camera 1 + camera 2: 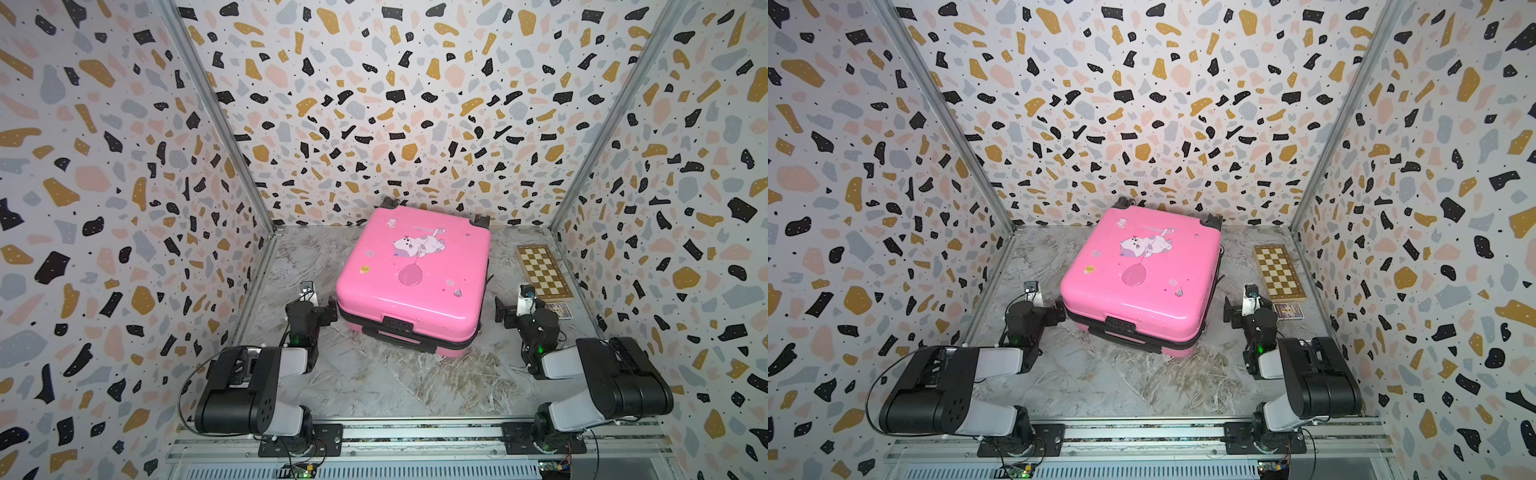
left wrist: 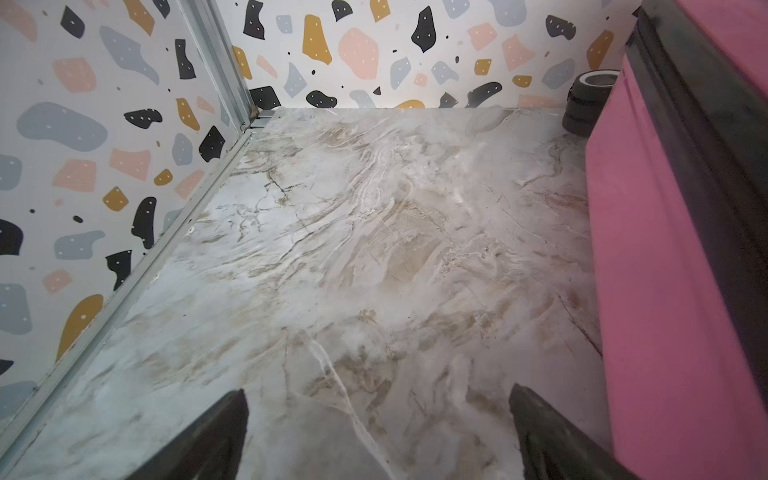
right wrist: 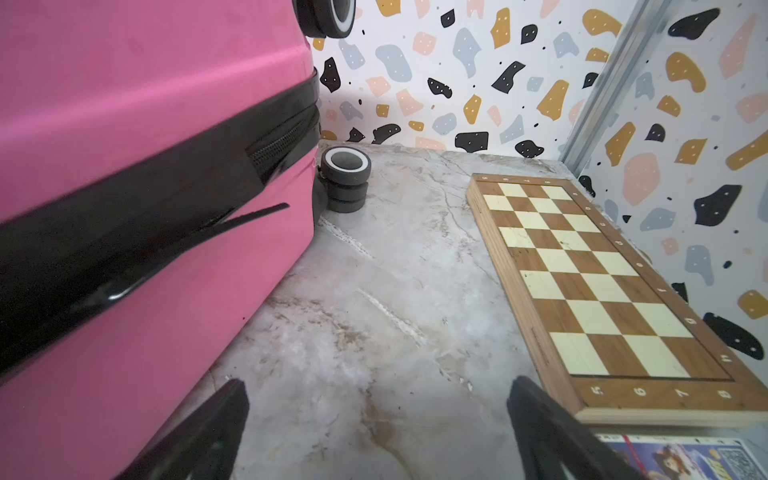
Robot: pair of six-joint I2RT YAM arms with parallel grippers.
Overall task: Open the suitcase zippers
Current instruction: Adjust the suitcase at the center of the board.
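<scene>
At the lower left of centre in both top views we see the left gripper (image 1: 330,311), its jaws spread wide and holding nothing, just beside the near left corner of the suitcase (image 1: 411,266). In the left wrist view its fingers (image 2: 216,436) stand apart over the bare marble table (image 2: 353,249). The suitcase lies flat in the middle of the frame, cat print up and both pink halves together. The zippers (image 3: 166,187) show as a black band round its seam. Right of centre, the right gripper (image 1: 502,311) is likewise wide open and empty, near the suitcase's right side but apart from it. Further right a chessboard (image 1: 543,272) lies along the wall, with a small printed card (image 1: 559,309) just below it.
</scene>
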